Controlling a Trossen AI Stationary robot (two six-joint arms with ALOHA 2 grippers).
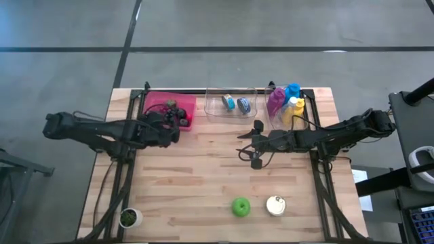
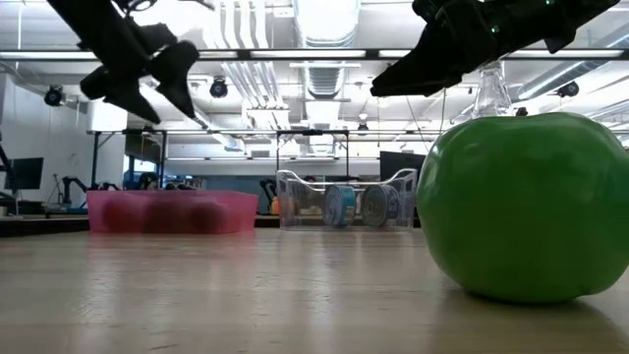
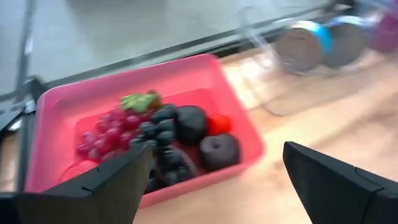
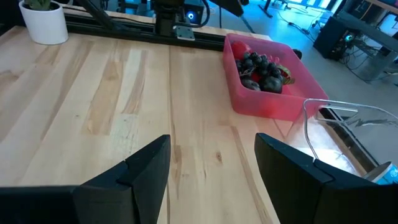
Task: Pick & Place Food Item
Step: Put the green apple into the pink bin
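Right now your left gripper [image 1: 178, 126] hangs above the near edge of the pink bin [image 1: 157, 103] at the back left of the counter [image 1: 203, 190], its fingers spread wide with nothing between them. In the left wrist view, the bin holds a heap of toy fruit: dark grapes [image 3: 163, 127], a reddish bunch [image 3: 102, 135], a dark plum-like piece [image 3: 219, 151] and a bit of red strawberry [image 3: 217, 124].

Your right gripper [image 1: 249, 144] is out over the middle of the counter, raised off the wood, fingers apart and empty. It points toward the pink bin, which shows ahead of it in the right wrist view.

The green apple [image 1: 241, 207] sits on the front part of the counter, well apart from both grippers, with a round tin can [image 1: 275, 205] just beside it. A clear tray [image 1: 230, 105] with two cans stands at the back centre, next to another clear bin holding colourful bottles [image 1: 286, 102]. A small potted plant [image 1: 129, 217] stands at the front left corner.
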